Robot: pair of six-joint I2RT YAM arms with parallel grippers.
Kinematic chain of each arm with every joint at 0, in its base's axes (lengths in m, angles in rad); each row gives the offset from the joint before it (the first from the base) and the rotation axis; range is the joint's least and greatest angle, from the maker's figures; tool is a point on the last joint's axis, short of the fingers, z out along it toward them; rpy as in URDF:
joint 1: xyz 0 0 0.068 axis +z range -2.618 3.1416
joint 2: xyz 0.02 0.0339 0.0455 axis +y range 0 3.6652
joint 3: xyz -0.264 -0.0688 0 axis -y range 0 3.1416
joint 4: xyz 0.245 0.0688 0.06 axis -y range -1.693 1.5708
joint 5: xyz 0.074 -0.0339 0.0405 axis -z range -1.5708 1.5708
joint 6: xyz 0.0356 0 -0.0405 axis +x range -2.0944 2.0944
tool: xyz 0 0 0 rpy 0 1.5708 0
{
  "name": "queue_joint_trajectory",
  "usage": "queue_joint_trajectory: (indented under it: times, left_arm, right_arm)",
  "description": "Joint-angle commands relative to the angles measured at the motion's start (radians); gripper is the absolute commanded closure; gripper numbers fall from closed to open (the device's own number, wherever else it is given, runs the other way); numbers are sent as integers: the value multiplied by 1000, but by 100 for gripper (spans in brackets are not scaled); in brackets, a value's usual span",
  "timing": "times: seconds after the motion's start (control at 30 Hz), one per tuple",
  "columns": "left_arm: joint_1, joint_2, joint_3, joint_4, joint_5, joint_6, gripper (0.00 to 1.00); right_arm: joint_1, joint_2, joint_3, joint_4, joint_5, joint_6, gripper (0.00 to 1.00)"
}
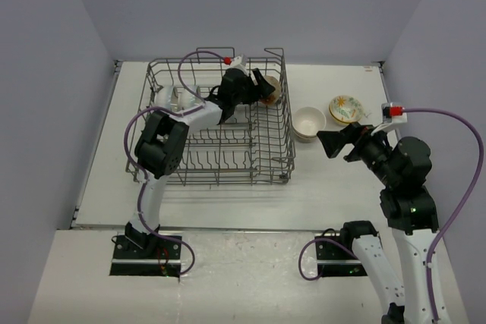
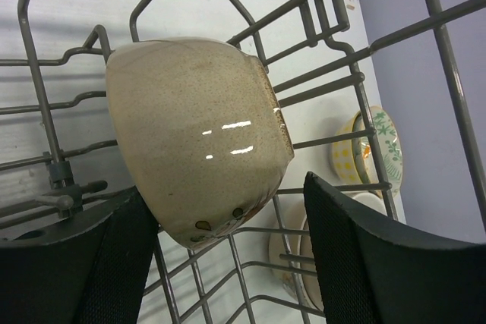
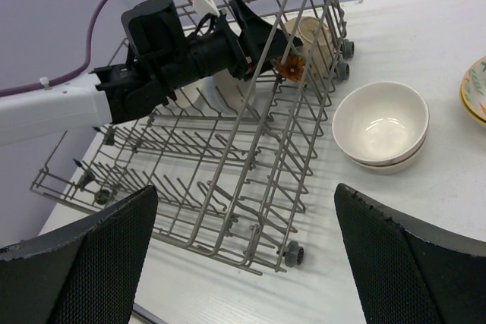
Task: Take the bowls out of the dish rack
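Bowl (image 2: pixel 197 138) straddled, not yet gripped, at the far right corner of the dish rack (image 1: pixel 213 181).

Your tan-brown bowl (image 1: pixel 267 93) lies tipped on its side among the tines. The left gripper (image 2: pixel 226 202) stands partly open around it, one pad close against the glazed wall and the other apart, so it has hold of nothing. Watch that glossy curve: a pinch low on it may squirt the bowl out. On the lift, the rim may snag the corner wires and drag the wheeled rack. Just outside that wall sit stacked white bowls (image 1: pixel 308 123) and a yellow-floral bowl (image 1: pixel 345 108) on the table (image 1: pixel 342 187); a swung bowl could strike them. The right gripper (image 3: pixel 243 248) hangs wide open and empty nearby.
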State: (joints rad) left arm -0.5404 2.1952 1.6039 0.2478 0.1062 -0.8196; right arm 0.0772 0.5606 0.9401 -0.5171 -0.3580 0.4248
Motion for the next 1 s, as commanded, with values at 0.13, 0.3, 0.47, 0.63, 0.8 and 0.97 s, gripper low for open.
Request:
queue_joint_trajectory:
  times: [0.13, 0.3, 0.47, 0.63, 0.8, 0.97]
  left_arm:
    - [-7, -15, -19, 205, 76, -13, 32]
    - [-9, -25, -58, 280, 99, -23, 38]
    - [-7, -45, -97, 330, 108, -20, 47]
    - [-7, -51, -113, 381, 116, -15, 52]
    - [-9, -49, -124, 407, 112, -16, 59]
    - [-9, -52, -133, 438, 107, -9, 68]
  right_arm:
    - [-2, 10, -1, 28, -27, -23, 1]
    - [-1, 15, -3, 29, -32, -24, 1]
    - [-1, 21, -4, 32, -38, -26, 1]
    - [-1, 21, -4, 34, -41, -27, 1]
    - [1, 19, -11, 38, -47, -29, 1]
    - [1, 16, -14, 40, -56, -29, 1]
